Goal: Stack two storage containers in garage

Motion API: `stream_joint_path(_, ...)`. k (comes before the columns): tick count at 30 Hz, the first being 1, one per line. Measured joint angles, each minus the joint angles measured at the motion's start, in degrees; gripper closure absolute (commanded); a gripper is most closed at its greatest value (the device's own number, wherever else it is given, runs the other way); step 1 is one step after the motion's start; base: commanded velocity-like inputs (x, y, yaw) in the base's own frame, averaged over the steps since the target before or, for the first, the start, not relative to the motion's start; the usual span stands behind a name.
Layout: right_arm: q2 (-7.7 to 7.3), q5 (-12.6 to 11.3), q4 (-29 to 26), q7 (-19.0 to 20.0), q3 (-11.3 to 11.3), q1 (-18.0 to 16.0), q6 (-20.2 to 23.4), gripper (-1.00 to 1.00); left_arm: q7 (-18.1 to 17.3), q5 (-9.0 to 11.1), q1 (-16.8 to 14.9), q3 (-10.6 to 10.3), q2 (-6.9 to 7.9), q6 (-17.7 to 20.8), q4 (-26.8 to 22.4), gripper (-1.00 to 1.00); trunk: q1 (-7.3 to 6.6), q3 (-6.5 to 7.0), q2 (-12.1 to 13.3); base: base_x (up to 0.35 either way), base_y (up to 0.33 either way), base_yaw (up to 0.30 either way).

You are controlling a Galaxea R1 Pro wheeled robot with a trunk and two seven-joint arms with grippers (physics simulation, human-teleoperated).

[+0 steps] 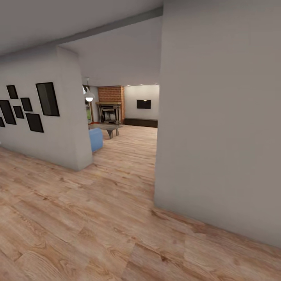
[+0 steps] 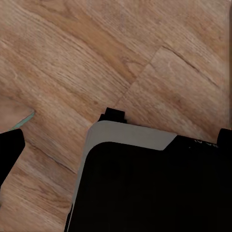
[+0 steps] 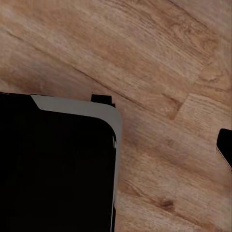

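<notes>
1. Two white walls are being shown in the head view: a near wall (image 1: pixel 222 128) at the right and a wall at the left (image 1: pixel 66 117) carrying a cluster of black picture frames (image 1: pixel 27 107).
2. Between the two walls, an opening onto the living room (image 1: pixel 125 113) is being shown, well away from the camera.
3. Inside that room, a red-brick fireplace (image 1: pixel 110 104), a black TV (image 1: pixel 143 104) on a white far wall and a long low dark cabinet (image 1: pixel 141 122) beneath the TV are being seen.
4. A low grey worktop (image 1: pixel 106 128) and a blue seat (image 1: pixel 95 139) are being displayed nearer the opening, with a hanging lamp (image 1: pixel 89 96) above them.
5. Pale wood plank floor (image 1: pixel 97 218) is being shown from the foreground through into the living room.
6. The storage containers are not being picked out at this distance; their place cannot be told.
7. In the left wrist view, a black body with a pale grey edge (image 2: pixel 145 183) is being shown over plank flooring; whether the left hand is apart or together cannot be told.
8. In the right wrist view, a matching black body with a grey rim (image 3: pixel 63 164) is being shown above the planks; the right hand's state likewise cannot be told.
</notes>
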Motion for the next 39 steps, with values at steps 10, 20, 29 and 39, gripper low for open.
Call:
stream_joint_path(10, 0.20, -0.07, 0.00, -0.03, -0.01, 0.00, 0.10, -1.00, 0.00, 0.00, 0.00, 0.02, 0.09, 0.00, 0.00, -1.00, 0.00, 0.00, 0.01, 0.322, 0.000, 0.015)
stream_joint_path(20, 0.04, -0.16, 0.00, -0.16, -0.22, -0.03, 0.14, -1.00, 0.02, 0.01, 0.00, 0.02, 0.17, -0.05, 0.00, -1.00, 0.00, 0.00, 0.00, 0.322, 0.000, 0.249)
stream_joint_path(29, 0.00, -0.26, 0.02, -0.32, -0.33, -0.01, 0.14, -1.00, 0.03, -0.08, 0.00, -0.02, 0.18, -0.18, -0.01, -1.00, 0.00, 0.00, 0.00, 0.322, 0.000, 0.278)
stream_joint_path(39, 0.02, -0.43, 0.07, -0.35, -0.44, 0.00, 0.14, -1.00, -0.67, -0.12, 0.00, -0.05, 0.28, -0.32, -0.05, -1.00, 0.00, 0.00, 0.00, 0.322, 0.000, 0.278)
